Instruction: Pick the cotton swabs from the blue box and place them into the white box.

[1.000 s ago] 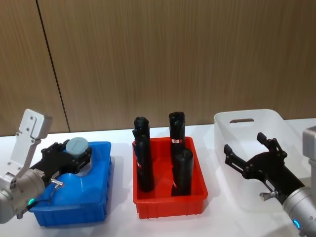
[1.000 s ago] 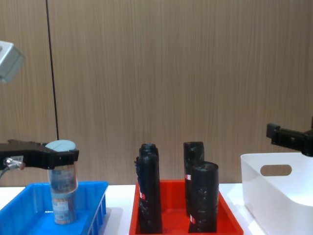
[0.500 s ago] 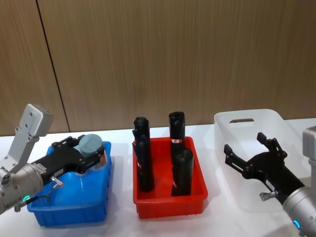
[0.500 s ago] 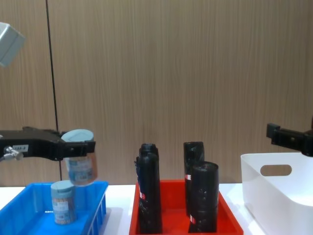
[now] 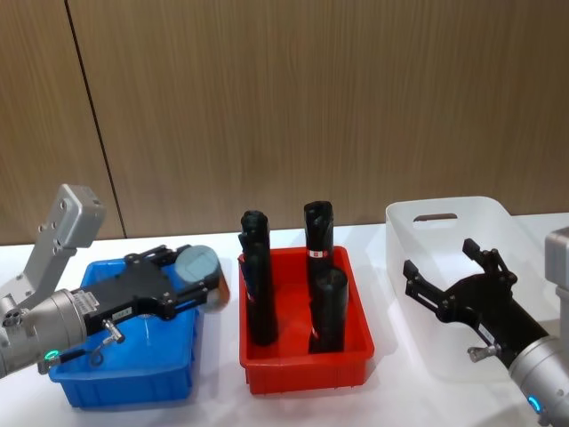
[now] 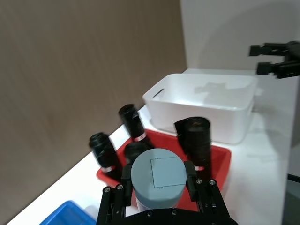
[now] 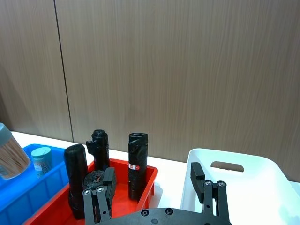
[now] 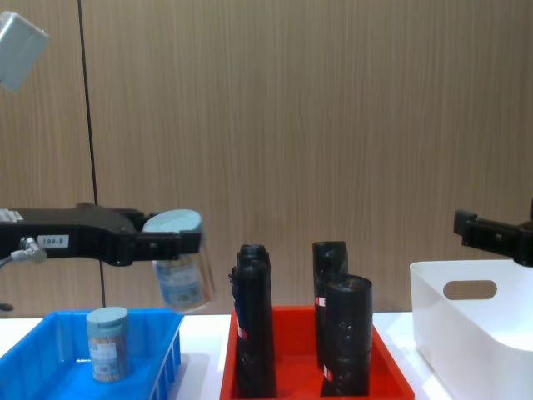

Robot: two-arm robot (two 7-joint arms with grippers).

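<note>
My left gripper (image 5: pixel 201 277) is shut on one jar of cotton swabs (image 8: pixel 181 279), which hangs tilted in the air over the right rim of the blue box (image 5: pixel 129 360). Its pale lid (image 6: pixel 157 176) sits between the black fingers (image 6: pixel 190 174). A second jar of cotton swabs (image 8: pixel 107 343) stands upright inside the blue box (image 8: pixel 166 337). The white box (image 5: pixel 458 218) stands at the far right. My right gripper (image 5: pixel 442 260) hovers open in front of the white box, holding nothing.
A red tray (image 5: pixel 307 363) with several tall black rolls (image 5: pixel 260 294) stands between the blue box and the white box, under the straight line between them. A wooden wall runs behind the white table.
The left gripper has lifted a jar out of the blue box and carried it up and to the right, toward the red tray. The right arm has not moved.
</note>
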